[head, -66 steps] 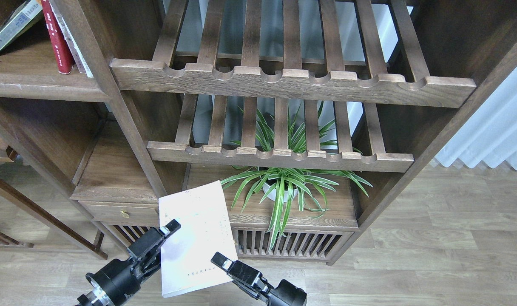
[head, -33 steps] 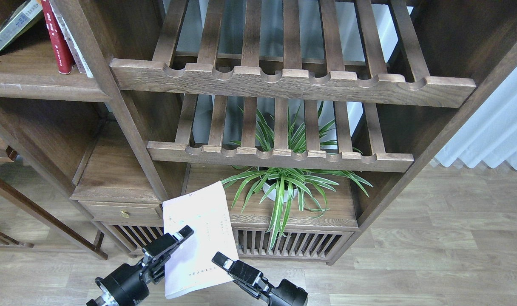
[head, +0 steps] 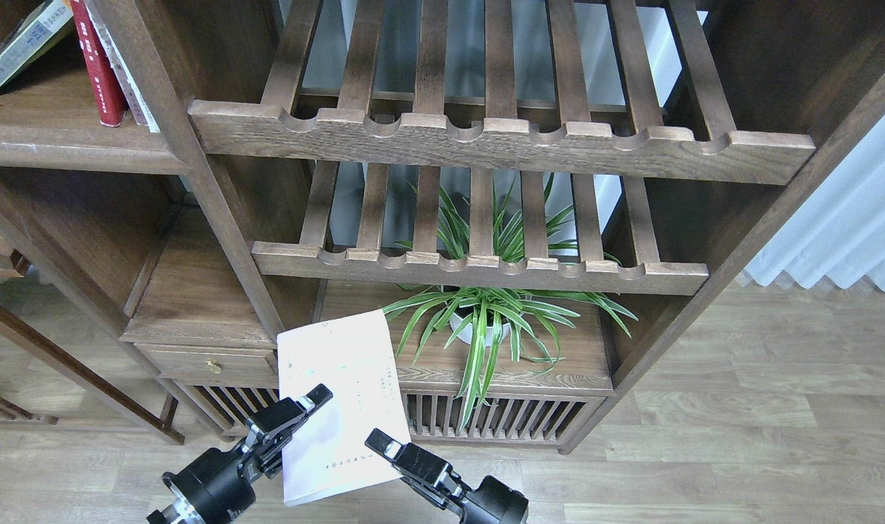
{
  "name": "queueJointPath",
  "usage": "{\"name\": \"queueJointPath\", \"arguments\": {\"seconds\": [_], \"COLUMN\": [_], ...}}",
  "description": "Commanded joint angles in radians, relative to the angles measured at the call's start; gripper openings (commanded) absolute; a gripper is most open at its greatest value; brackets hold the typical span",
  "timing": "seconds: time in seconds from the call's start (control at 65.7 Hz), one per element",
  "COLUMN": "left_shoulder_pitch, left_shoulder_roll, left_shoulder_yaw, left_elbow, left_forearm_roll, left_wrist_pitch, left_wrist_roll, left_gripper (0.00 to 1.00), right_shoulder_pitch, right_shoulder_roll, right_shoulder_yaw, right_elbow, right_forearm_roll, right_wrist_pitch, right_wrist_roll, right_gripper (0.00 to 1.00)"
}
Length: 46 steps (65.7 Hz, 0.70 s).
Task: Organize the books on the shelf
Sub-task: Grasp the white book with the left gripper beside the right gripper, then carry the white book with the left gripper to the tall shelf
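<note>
Nearest the viewer, two black robot arms are rising from the bottom edge, and between them they are holding a thin pale lavender-white book flat, its cover facing up. The left gripper is pinching the book's left edge, with one finger showing on top of the cover; the finger beneath is hidden, so the clamp is being judged rather than seen. The right gripper is sitting at the book's lower right edge, and whether its fingers are closing on the cover or only steadying it cannot be told.

Behind the book, a potted spider plant is spreading its green leaves over a low cabinet top. Above it, two slatted racks with scalloped front rails are crossing the middle of the view; these are not the goal.

Farthest away, at the upper left, the dark-brown shelf is already carrying the red book standing upright, a thick grey-green book leaning at its left, and further pale spines just right of the red one.

To do this step well, the right gripper is needing to let go and the left arm to lift alone, turning the thin book upright while travelling up and left, staying clear of the upright post beside the shelf. A thin paperback is likely flexing, so a firm hold is mattering, and the free space on that shelf is looking narrow
</note>
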Motion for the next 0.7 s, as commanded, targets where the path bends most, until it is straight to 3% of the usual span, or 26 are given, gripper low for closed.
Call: {"name": "queueJointPath", "arguments": {"seconds": [0.0, 0.061, 0.076, 0.106, 0.152, 0.441, 0.684], "left_shoulder_pitch": [-0.001, -0.002, -0.002, -0.004, -0.004, 0.004, 0.087], "left_shoulder_roll": [0.011, 0.011, 0.011, 0.014, 0.017, 0.097, 0.273], "left_shoulder_yaw": [-0.011, -0.019, -0.022, -0.027, -0.036, -0.103, -0.283], "left_elbow": [0.003, 0.005, 0.005, 0.005, 0.006, 0.005, -0.049], "left_forearm_roll": [-0.001, -0.001, -0.001, 0.0, 0.0, 0.0, 0.002], "left_wrist_pitch": [0.001, 0.001, 0.001, 0.001, 0.001, 0.001, 0.001], "left_wrist_roll": [-0.002, -0.002, 0.0, 0.0, 0.0, 0.006, 0.01], "left_gripper": [0.08, 0.08, 0.08, 0.08, 0.08, 0.08, 0.09], "right_shoulder_pitch": [0.0, 0.0, 0.0, 0.0, 0.0, 0.0, 0.0], "right_shoulder_roll": [-0.001, -0.001, -0.001, -0.001, -0.001, -0.001, -0.001], "right_shoulder_yaw": [-0.001, -0.003, -0.001, 0.0, 0.002, 0.003, 0.008], "right_elbow": [0.0, 0.0, 0.001, 0.0, 0.0, 0.006, 0.006], "right_forearm_roll": [-0.002, -0.011, -0.022, -0.037, -0.057, -0.066, -0.068], "right_wrist_pitch": [0.0, 0.0, 0.0, 0.0, 0.0, 0.0, 0.0], "right_wrist_roll": [0.0, 0.002, 0.0, 0.002, 0.003, 0.011, 0.012], "right_gripper": [0.46, 0.64, 0.74, 0.84, 0.89, 0.98, 0.99]}}
